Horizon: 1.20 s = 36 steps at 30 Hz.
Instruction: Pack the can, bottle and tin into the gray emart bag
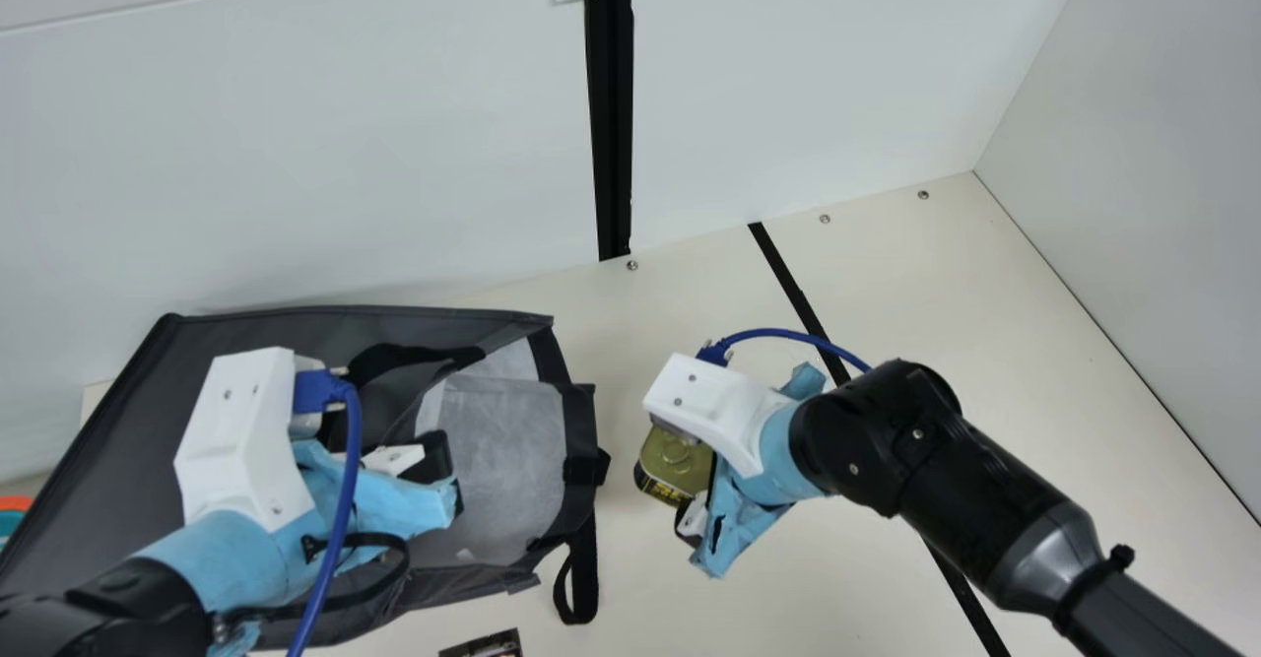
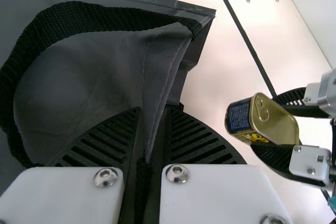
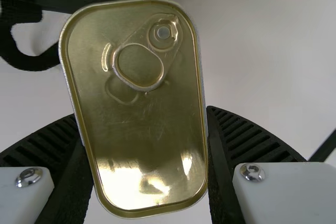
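The gray bag lies at the left with its pale-lined mouth facing right. At its near part is my left gripper; in the left wrist view the left gripper is shut on a fold of the bag's edge, beside a black strap. My right gripper is just right of the bag's mouth, shut on the gold-topped tin. From the right wrist, the tin with its pull ring sits tilted between the fingers of the right gripper. The left wrist view shows the tin side-on.
A black strap loop hangs from the bag's mouth onto the cream table. A small dark printed item lies at the near edge. White walls stand behind and at the right; something orange shows at far left.
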Available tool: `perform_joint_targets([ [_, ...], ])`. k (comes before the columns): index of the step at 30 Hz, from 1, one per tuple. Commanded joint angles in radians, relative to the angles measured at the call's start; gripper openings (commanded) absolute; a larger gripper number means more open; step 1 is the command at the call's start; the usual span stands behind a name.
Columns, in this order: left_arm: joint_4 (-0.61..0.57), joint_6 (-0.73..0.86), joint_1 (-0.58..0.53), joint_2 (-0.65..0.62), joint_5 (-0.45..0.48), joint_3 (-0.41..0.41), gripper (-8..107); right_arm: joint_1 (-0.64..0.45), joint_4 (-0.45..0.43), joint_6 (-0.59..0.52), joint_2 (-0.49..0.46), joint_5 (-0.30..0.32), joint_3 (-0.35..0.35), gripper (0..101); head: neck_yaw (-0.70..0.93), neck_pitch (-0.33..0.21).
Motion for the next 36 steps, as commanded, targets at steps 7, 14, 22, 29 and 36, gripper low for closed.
perform_joint_targets([
  [7,0.000,0.000,0.000,0.000,0.000,0.000,10,0.031,0.071,-0.061,0.003,-0.051,0.018,0,-0.001,-0.023],
  [14,0.000,0.000,0.000,0.000,0.000,0.000,10,0.041,0.149,-0.138,0.012,-0.106,0.035,0,-0.001,-0.023],
  [22,0.000,0.000,0.000,0.000,0.000,0.000,10,0.042,0.288,-0.250,0.022,-0.177,0.049,0,-0.001,-0.023],
  [29,0.000,0.000,0.000,0.000,0.000,0.000,10,0.036,0.428,-0.359,0.031,-0.227,0.056,0,-0.001,-0.023],
  [36,0.000,0.000,0.000,0.000,0.000,0.000,10,0.034,0.546,-0.458,0.052,-0.261,0.059,0,-0.001,-0.023],
])
